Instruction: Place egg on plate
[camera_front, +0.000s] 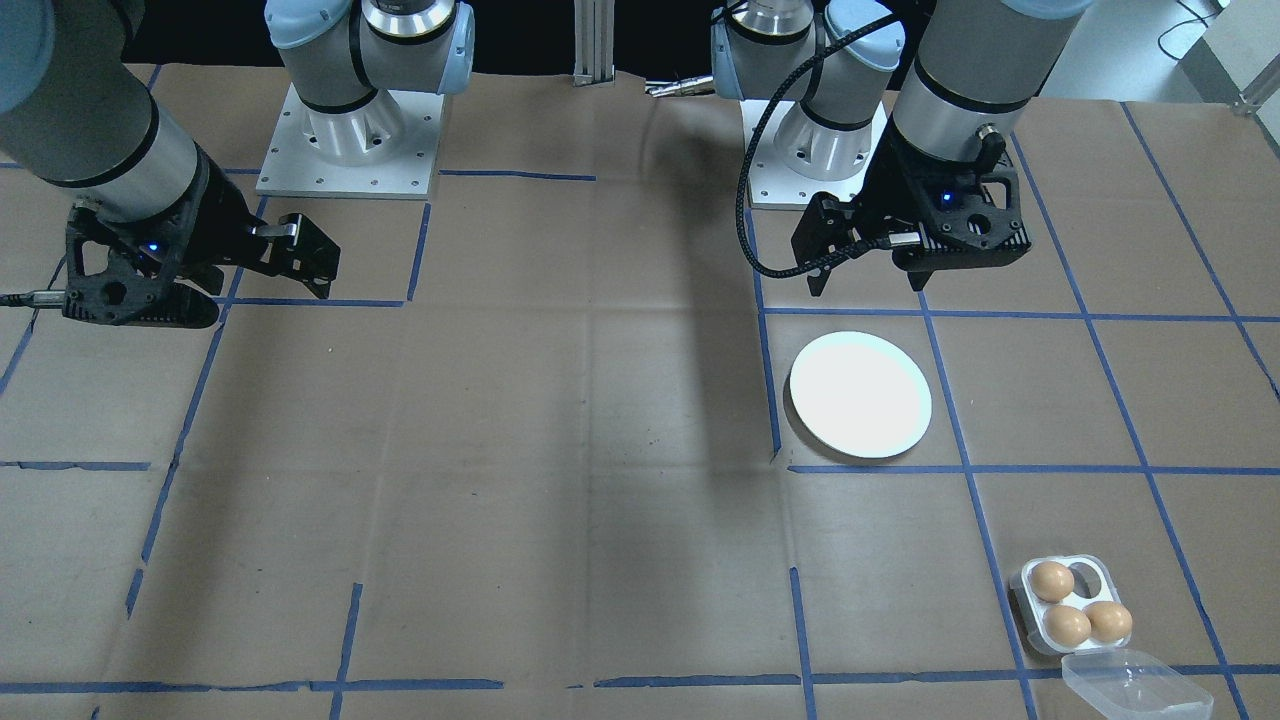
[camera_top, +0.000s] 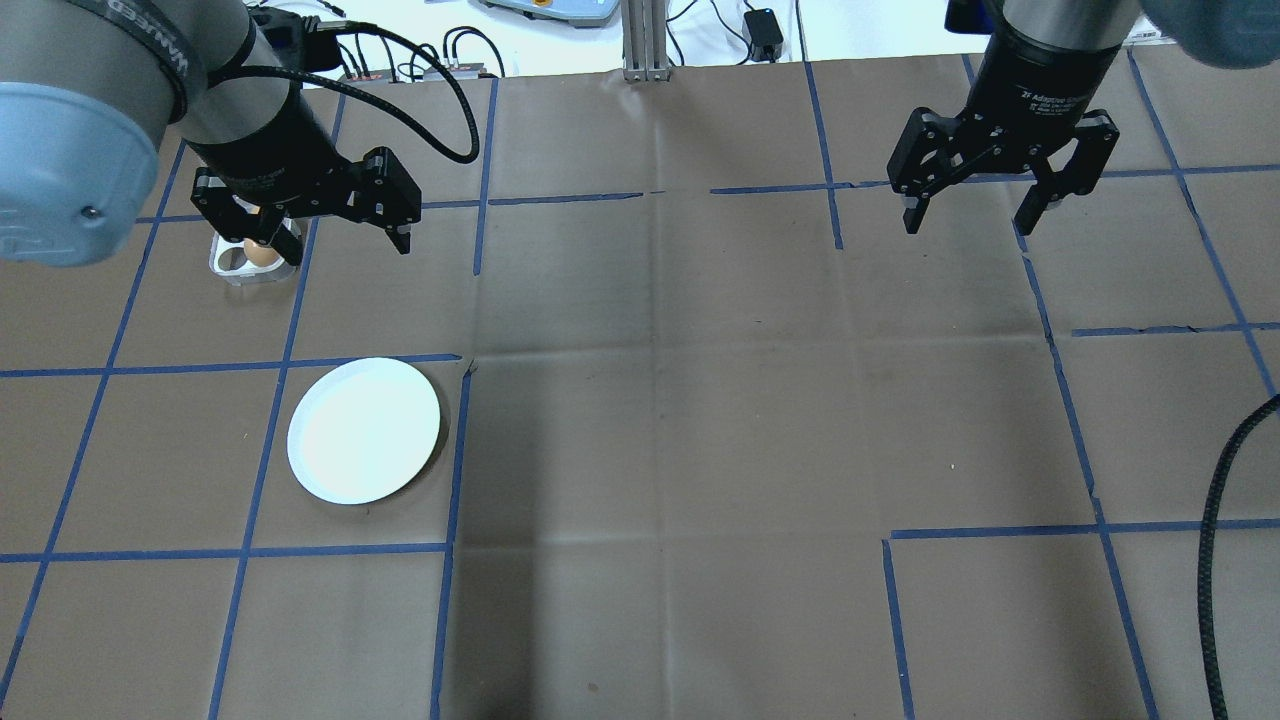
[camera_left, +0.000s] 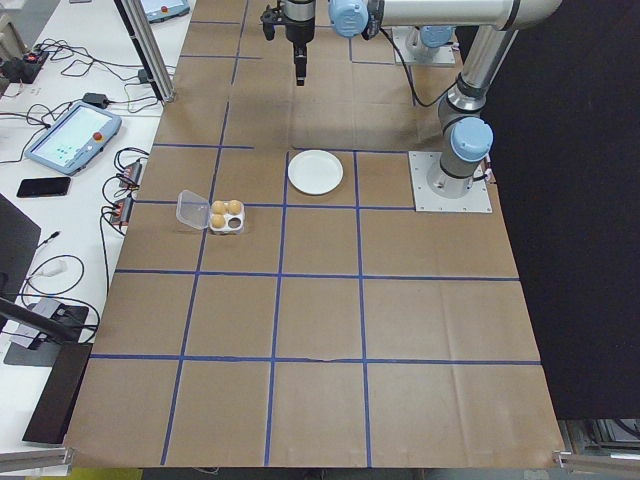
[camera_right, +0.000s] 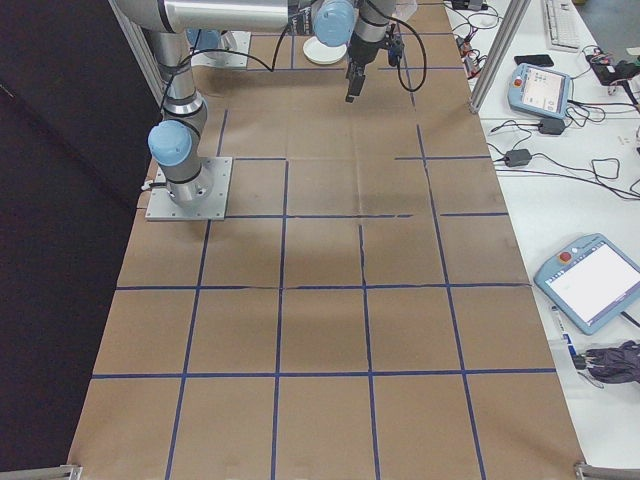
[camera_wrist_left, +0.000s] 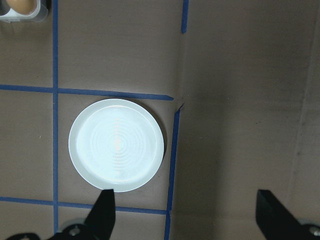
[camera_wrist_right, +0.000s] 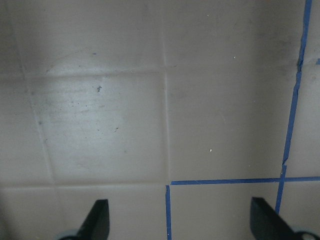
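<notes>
Front-facing view: the left gripper (camera_front: 868, 282) hangs above the brown paper-covered table (camera_front: 560, 430) with its fingers spread and nothing between them. The white plate (camera_front: 860, 396) lies bare just in front of it, on the operators' side. Farther out the same way and off to the gripper's outer side sits the egg tray (camera_front: 1068, 603) with three brown eggs (camera_front: 1052, 581) in its four cups; its clear lid (camera_front: 1135, 685) lies open beside it at the table edge. The plate lies between the gripper and the tray. The right gripper (camera_front: 300, 270) hovers far across the table, also spread and empty.

Overhead view: the left gripper (camera_top: 330, 235) covers most of the egg tray (camera_top: 240, 262), of which one egg (camera_top: 262, 256) shows under its wrist. The plate (camera_top: 364, 430) lies on the robot's side of the gripper. The right gripper (camera_top: 975, 215) has wide-open fingers over bare paper crossed by blue tape lines (camera_top: 560, 199).

Exterior left view: plate (camera_left: 315, 172) and egg tray (camera_left: 226, 215) sit apart in neighbouring taped squares; tablets and cables lie on the white bench (camera_left: 60, 150) beyond the table edge.

Exterior right view: only the plate (camera_right: 325, 52) shows, far off behind the right arm.

Left wrist view: the plate (camera_wrist_left: 116, 145) lies just ahead of the fingertips (camera_wrist_left: 102, 210), with a corner of the egg tray (camera_wrist_left: 25, 12) farther ahead.

Right wrist view: the fingertips (camera_wrist_right: 97, 215) frame only paper and tape.
</notes>
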